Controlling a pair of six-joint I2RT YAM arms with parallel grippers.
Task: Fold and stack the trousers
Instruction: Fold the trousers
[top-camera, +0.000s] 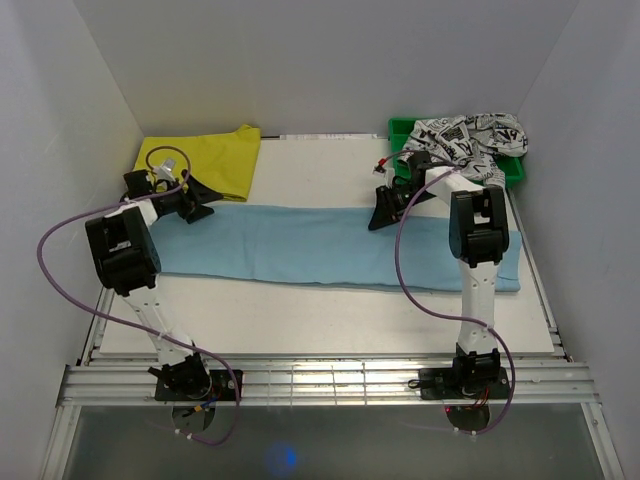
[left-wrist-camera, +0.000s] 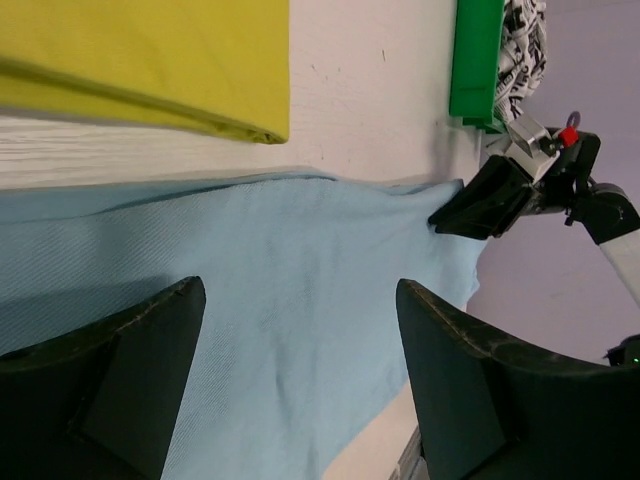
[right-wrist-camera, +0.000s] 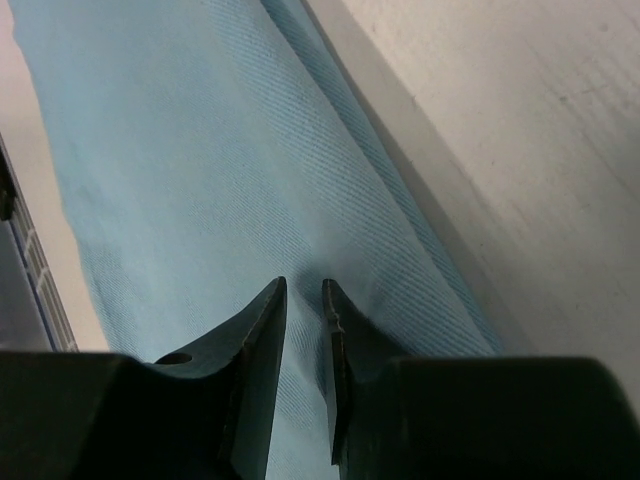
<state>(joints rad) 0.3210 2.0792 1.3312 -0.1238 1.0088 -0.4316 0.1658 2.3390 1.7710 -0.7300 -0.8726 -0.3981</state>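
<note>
walls (top-camera: 330, 60): plain white, three sides | table (top-camera: 320, 320): white top | near edge: metal rails (top-camera: 330, 382) | light: even

Trousers (top-camera: 330, 250) light blue — yellow garment (top-camera: 220, 160); printed cloth (top-camera: 470, 135), seemingly black-on-white.

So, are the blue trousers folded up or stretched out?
Stretched out, not folded short: the light blue trousers lie as one long flat band across the table. Their layered edge suggests the legs are doubled lengthwise.

Robot lab cell: white enclosure walls (top-camera: 330, 60), aluminium rail frame (top-camera: 330, 385).
</note>
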